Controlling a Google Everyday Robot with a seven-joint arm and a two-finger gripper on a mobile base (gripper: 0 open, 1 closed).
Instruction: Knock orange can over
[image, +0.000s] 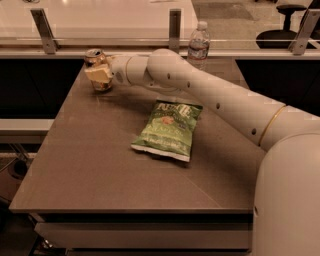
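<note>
Touching the standing orange can (94, 55) with gripper (98, 74), well beyond and left of chip bag (167, 130), jaw spacing impossible to tell; contact step seemingly in hand, next calling for a sideways shove.

arm (215, 100): fully extended forward | gripper (98, 75): far out, low, apparently horizontal

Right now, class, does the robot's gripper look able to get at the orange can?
Likely yes: the gripper sits at the orange can, near the far left corner of the table, with nothing between them; the chip bag lies aside.
</note>
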